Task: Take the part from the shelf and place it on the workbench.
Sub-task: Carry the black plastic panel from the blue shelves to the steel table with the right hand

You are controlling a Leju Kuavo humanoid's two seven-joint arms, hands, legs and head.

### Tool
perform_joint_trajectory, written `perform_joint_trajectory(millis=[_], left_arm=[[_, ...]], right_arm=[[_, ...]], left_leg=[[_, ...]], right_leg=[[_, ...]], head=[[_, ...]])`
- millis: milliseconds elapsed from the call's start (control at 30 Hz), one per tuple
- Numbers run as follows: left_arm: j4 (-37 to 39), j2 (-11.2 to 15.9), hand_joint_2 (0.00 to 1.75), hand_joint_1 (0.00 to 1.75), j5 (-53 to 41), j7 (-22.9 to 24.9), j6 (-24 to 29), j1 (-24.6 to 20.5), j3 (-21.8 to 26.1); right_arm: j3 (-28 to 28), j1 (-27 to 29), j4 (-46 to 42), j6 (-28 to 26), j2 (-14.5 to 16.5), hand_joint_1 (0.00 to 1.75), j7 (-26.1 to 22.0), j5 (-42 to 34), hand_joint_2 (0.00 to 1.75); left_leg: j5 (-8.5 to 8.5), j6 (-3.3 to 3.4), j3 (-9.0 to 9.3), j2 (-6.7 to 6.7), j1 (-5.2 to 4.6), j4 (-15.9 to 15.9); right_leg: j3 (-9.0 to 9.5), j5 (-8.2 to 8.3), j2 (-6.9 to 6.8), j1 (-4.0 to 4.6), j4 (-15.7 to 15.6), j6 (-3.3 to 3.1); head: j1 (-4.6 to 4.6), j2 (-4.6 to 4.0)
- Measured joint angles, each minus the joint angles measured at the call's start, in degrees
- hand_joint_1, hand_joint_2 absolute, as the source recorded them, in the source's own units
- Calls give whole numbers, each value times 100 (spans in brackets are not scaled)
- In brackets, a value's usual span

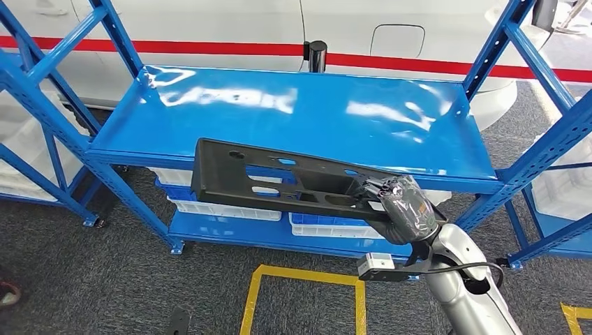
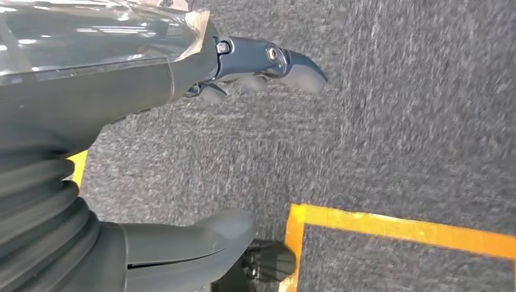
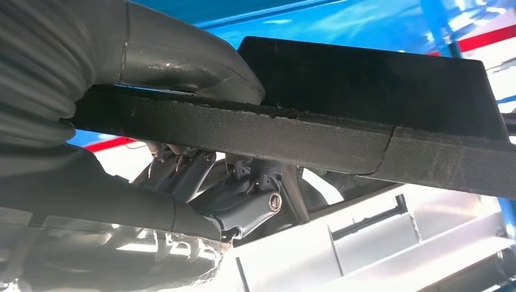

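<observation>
Right robot hand point(image 1: 403, 208) grips part point(image 1: 279, 183) before shelf point(image 1: 307, 115).

The part point(image 1: 279, 183) hangs in front of the shelf point(image 1: 300, 115), its right end in the right hand point(image 1: 406, 208). Bins point(image 1: 328, 225) sit on the lower level behind it. Floor tape point(image 1: 307, 279) lies before the shelf.

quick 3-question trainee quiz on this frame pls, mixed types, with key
1. True or false: the black part lies flat on the blue shelf.
2. Which hand holds the part? A) left hand B) right hand
3. Fill in: the left hand hangs above grey carpet marked with ___ tape.

Key: 1 false, it is held in front of the shelf edge; 2 B; 3 yellow.
</observation>
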Motion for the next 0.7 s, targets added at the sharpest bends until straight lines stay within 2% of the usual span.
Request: perform_joint_trajectory(millis=[100, 133, 167, 200, 267, 300, 333, 367, 400, 433, 467, 500, 533, 567, 600, 633, 667, 700], left_arm=[[0, 4, 175, 0, 1, -4, -4, 1, 8], [0, 3, 175, 0, 1, -5, -4, -2, 11], [0, 1, 175, 0, 0, -7, -4, -6, 14], [0, -4, 175, 0, 0, -10, -5, -8, 16], [0, -8, 175, 0, -1, -15, -7, -8, 19], [0, -10, 175, 0, -1, -16, -6, -7, 22], [0, -10, 175, 0, -1, -15, -2, -6, 26], [0, -11, 175, 0, 1, -15, 2, -5, 31], [0, -12, 175, 0, 4, -14, 7, -4, 36], [0, -12, 175, 0, 11, -14, 11, -4, 41], [0, -13, 175, 0, 21, -14, 16, -5, 47], [0, -14, 175, 0, 32, -15, 20, -5, 54], [0, -14, 175, 0, 42, -15, 25, -4, 61], [0, -15, 175, 0, 48, -15, 29, -2, 68], [0, -14, 175, 0, 51, -15, 34, 2, 76], [0, -12, 175, 0, 52, -15, 37, 5, 85], [0, -11, 175, 0, 54, -15, 39, 10, 92], [0, -10, 175, 0, 55, -15, 40, 12, 99]], right_arm=[[2, -2, -1, 0, 1, 173, -2, -1, 175], [1, 1, -1, -1, 2, 173, -3, -1, 175], [-1, 2, -2, -1, 2, 173, -4, -1, 175], [-2, 5, -2, -2, 1, 173, -5, 1, 175], [-2, 27, -3, -2, 2, 173, -2, 9, 175], [-2, 44, -3, -2, 3, 173, 0, 16, 175], [-2, 63, -3, -2, 4, 173, 3, 22, 175], [-2, 76, -3, -2, 5, 173, 5, 27, 175], [-2, 82, -3, -2, 7, 173, 6, 31, 175], [-2, 81, -3, -1, 9, 173, 6, 32, 175], [-3, 73, -4, -1, 13, 173, 6, 33, 175], [-3, 67, -4, -1, 16, 173, 7, 34, 175], [-4, 64, -5, 0, 18, 173, 8, 34, 175], [-4, 65, -5, 0, 21, 173, 10, 35, 175], [-3, 67, -3, 0, 23, 173, 12, 35, 175], [-2, 66, -1, 0, 27, 173, 13, 35, 175], [-2, 64, 2, 0, 35, 173, 15, 35, 175], [-1, 61, 4, 0, 45, 173, 17, 35, 175]], left_leg=[[109, 120, -48, 9, -42, -64], [176, 168, -70, 18, -39, -106], [252, 218, -105, 29, -30, -149], [321, 253, -153, 40, -21, -179], [425, 289, -287, 47, -31, -185], [475, 288, -357, 48, -33, -182], [526, 283, -427, 49, -35, -179], [575, 273, -491, 48, -35, -175], [623, 257, -549, 46, -35, -169], [666, 234, -599, 43, -40, -159], [706, 208, -643, 42, -50, -143], [748, 180, -676, 40, -62, -127], [783, 153, -698, 40, -73, -115], [820, 125, -712, 39, -78, -109], [844, 98, -726, 32, -73, -105], [790, 65, -756, 25, -61, -66], [639, 27, -809, 16, -46, 53], [400, -11, -894, 9, -26, 280]], right_leg=[[-34, 86, -6, -4, -34, 127], [-75, 46, -6, 0, 0, 144], [-151, -79, -6, 8, 135, 131], [-260, -288, -6, 13, 396, 97], [-506, -756, -2, 16, 1154, 36], [-563, -890, -1, 17, 1466, 47], [-531, -926, -1, 18, 1609, 83], [-392, -874, -1, 20, 1538, 134], [-133, -772, -2, 18, 1239, 179], [197, -690, -3, 17, 811, 200], [512, -653, 0, 31, 363, 199], [733, -647, 6, 41, 24, 182], [833, -666, 13, 55, -157, 160], [830, -670, 19, 66, -214, 134], [786, -646, 18, 28, -205, 97], [757, -610, 11, -1, -202, 47], [727, -560, 1, -30, -204, -18], [689, -503, -9, -57, -207, -71]], head=[[6, 0], [7, 0], [15, 0], [26, 0], [41, 0], [42, 0], [43, 0], [46, 0], [46, 0], [48, 0], [49, 0], [44, 0], [39, 0], [32, 0], [28, 0], [26, 0], [19, 0], [11, 0]])
